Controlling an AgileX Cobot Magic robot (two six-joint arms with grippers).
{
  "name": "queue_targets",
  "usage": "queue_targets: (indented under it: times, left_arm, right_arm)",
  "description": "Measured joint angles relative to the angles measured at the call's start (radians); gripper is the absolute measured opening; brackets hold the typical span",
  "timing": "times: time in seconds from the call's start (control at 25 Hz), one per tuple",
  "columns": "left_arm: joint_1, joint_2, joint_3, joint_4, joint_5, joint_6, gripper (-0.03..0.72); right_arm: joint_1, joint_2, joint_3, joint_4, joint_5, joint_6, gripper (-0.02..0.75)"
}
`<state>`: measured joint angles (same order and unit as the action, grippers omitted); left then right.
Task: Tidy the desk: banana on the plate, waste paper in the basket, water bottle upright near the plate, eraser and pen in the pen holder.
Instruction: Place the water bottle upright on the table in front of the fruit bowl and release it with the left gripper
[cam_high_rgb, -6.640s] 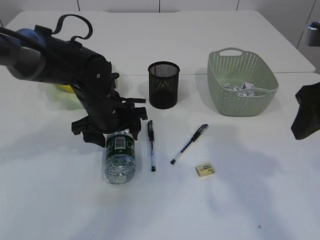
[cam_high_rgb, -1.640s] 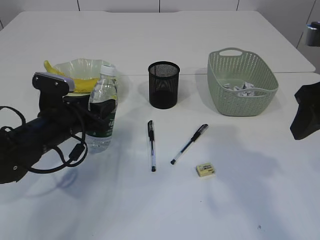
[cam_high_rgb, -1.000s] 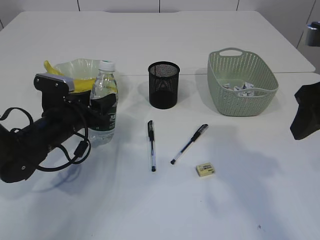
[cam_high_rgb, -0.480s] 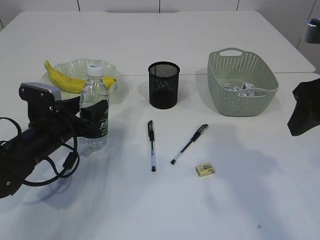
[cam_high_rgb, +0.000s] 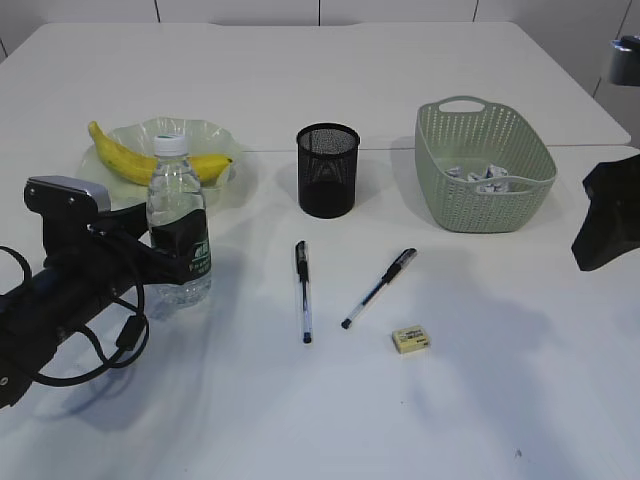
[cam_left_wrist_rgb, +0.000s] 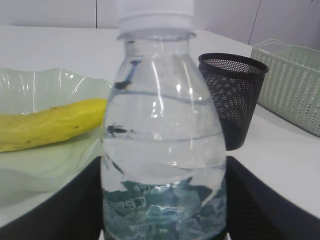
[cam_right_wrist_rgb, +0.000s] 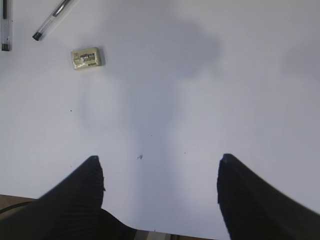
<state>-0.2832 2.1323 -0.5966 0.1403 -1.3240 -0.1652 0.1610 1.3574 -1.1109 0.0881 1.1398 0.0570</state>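
Note:
A clear water bottle (cam_high_rgb: 178, 235) stands upright in front of the pale green plate (cam_high_rgb: 215, 135), which holds the banana (cam_high_rgb: 130, 160). My left gripper (cam_high_rgb: 168, 262) is shut on the water bottle at its green label; in the left wrist view both fingers (cam_left_wrist_rgb: 162, 200) press the bottle (cam_left_wrist_rgb: 162, 125). Two pens (cam_high_rgb: 301, 290) (cam_high_rgb: 380, 287) and a yellow eraser (cam_high_rgb: 411, 339) lie on the table in front of the black mesh pen holder (cam_high_rgb: 327, 170). My right gripper (cam_high_rgb: 608, 225) is open and empty above the table's right side, and its fingers (cam_right_wrist_rgb: 160, 175) are far apart.
The green basket (cam_high_rgb: 480, 210) at the back right holds crumpled waste paper (cam_high_rgb: 485, 176). The right wrist view shows the eraser (cam_right_wrist_rgb: 87, 57) and a pen tip (cam_right_wrist_rgb: 52, 19) at its upper left, over bare white table.
The bottle went from lying on the table to upright in my left gripper. In the last second it moved left and toward the front, uncovering the banana. The right arm barely shifted.

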Motion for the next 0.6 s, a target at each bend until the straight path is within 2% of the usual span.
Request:
queue_targets:
  times: [0.32,0.6]
  left_arm:
    - [0.0,-0.002,0.007,0.011,0.022,0.0,0.507]
    - [0.0,-0.002,0.019,0.012,0.126,0.0,0.519]
  right_arm:
    - [0.0,0.0,0.0,0.002,0.0,0.0,0.527]
    - [0.0,0.0,0.0,0.004,0.0,0.0,0.527]
